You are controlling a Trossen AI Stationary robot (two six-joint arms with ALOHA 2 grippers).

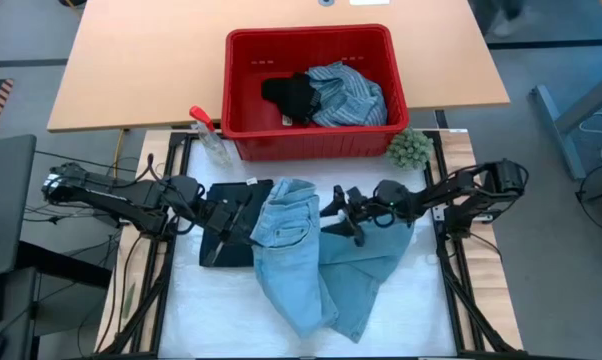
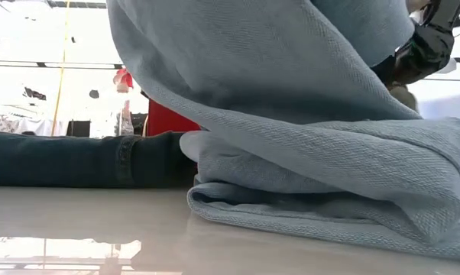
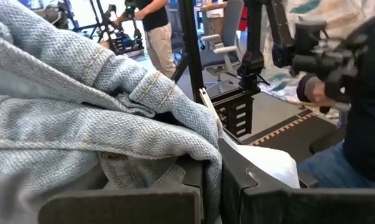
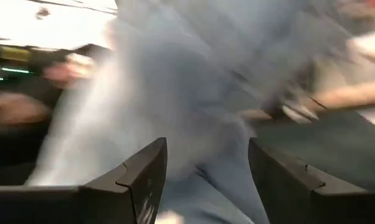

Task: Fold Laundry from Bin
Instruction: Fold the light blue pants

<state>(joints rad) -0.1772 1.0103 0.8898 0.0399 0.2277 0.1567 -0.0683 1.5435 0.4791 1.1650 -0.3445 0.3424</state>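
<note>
The light blue jeans (image 1: 311, 270) lie on the white mat, their waist end raised toward the far side. My left gripper (image 1: 249, 218) is shut on that end, coming in from the left. A dark navy piece (image 1: 226, 250) lies flat on the mat under my left gripper. My right gripper (image 1: 339, 218) stands open at the jeans' right edge, with denim just ahead of its fingers (image 4: 144, 180); I cannot tell whether it touches. In the red bin (image 1: 241, 120) at the far side lie a blue-white striped shirt (image 1: 346, 95) and a black piece (image 1: 289, 95). My left gripper pinches denim (image 3: 203, 168) at the jeans' waist end between its two fingers, with more cloth draped over one finger (image 3: 119, 205). The fingers lie level, coming from the table's left. The held end is lifted; the legs (image 2: 329, 206) rest folded on the mat.
A small clear spray bottle (image 1: 209, 135) with a red trigger stands left of the bin. A green fuzzy ball (image 1: 409, 148) sits at the bin's near right corner. Dark frame rails (image 1: 451, 250) run along both sides of the mat. A person stands in the room beyond (image 3: 153, 25).
</note>
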